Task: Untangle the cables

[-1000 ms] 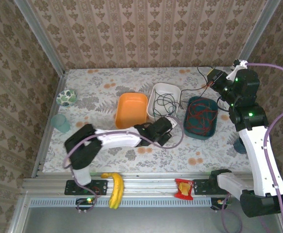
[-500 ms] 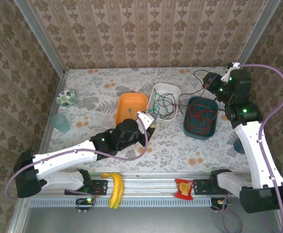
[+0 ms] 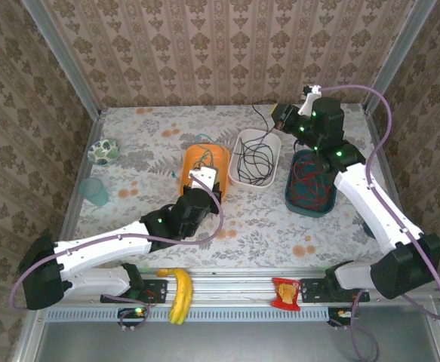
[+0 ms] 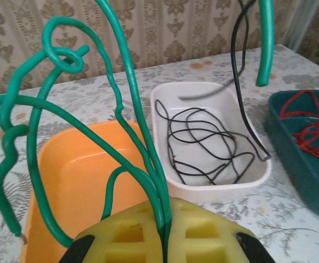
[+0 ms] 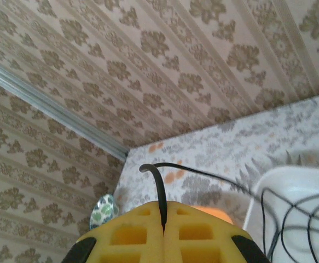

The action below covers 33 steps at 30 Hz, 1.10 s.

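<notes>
Sorting looks nearly done: red cable [image 3: 314, 177] lies in teal bin [image 4: 293, 170], frame right. L gripper [image 4: 164, 219], clamped tight on green cable [image 4: 155, 178], hangs it over orange bin [image 4: 77, 170], left of centre. R gripper [image 5: 163, 219] pinches black cable [image 5: 160, 194] end, w/ rest coiled in white bin [image 4: 219, 187], centre.

Three bins stand side by side mid-surface: orange bin [image 4: 88, 170], white bin [image 4: 214, 189], teal bin [image 4: 293, 159]. Loops of green cable [image 4: 132, 109] rise over the orange bin from the left claw [image 4: 164, 211]. A black cable [image 5: 162, 203] runs up from the white bin to the right claw [image 5: 163, 230]. Behind the bins the surface [image 3: 152, 124] lies bare. A cup [image 3: 95, 191] and bowl [image 3: 103, 151] stand at the left edge.
</notes>
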{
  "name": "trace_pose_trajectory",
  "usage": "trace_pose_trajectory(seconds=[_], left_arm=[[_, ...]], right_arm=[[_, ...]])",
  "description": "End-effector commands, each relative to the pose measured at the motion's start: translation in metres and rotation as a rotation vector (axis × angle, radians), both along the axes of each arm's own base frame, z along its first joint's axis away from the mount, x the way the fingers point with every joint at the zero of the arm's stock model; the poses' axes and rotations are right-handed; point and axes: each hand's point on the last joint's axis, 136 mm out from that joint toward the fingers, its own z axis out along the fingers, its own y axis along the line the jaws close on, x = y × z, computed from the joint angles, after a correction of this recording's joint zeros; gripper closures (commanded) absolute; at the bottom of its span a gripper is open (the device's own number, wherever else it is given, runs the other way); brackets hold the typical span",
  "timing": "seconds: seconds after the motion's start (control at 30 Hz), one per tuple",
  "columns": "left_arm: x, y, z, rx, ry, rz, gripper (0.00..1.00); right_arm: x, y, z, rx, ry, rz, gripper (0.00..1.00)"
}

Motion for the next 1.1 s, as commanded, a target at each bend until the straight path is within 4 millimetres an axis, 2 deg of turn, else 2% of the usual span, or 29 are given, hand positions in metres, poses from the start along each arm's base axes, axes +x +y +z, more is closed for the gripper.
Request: trace_pose_trajectory(seconds=[0.0,0.03,0.2,0.4,0.7,0.9,1.07], left_arm=[[0.008,0.009,0.007,-0.031,-0.014,0.084,1.0],[0.009,0.009,0.006,-0.027,-0.011,0.085,1.0],[0.007,0.011,0.006,-0.029,-0.005,0.085,1.0],[0.007,0.013,0.003,-0.026,0.0,0.086,1.0],[0.007,0.004,-0.003,-0.015,0.018,0.059,1.0],[0.005,-0.006,-0.003,-0.012,0.023,0.012,1.0],[0.0,-0.022,0.001,-0.043,0.02,-0.076,1.0]], right_arm=[[0.019,-0.009,0.032,-0.001,-0.13,-0.103,1.0],[0.031,-0.007,0.012,-0.026,-0.092,-0.121,1.0],[0.061,-0.007,-0.064,-0.122,0.065,-0.179,1.0],[0.071,-0.012,-0.15,-0.215,0.251,-0.224,1.0],[0.065,-0.009,-0.235,-0.348,0.519,-0.18,1.0],[0.053,-0.025,-0.267,-0.45,0.618,-0.245,1.0],[0.052,-0.025,-0.288,-0.532,0.68,-0.23,1.0]])
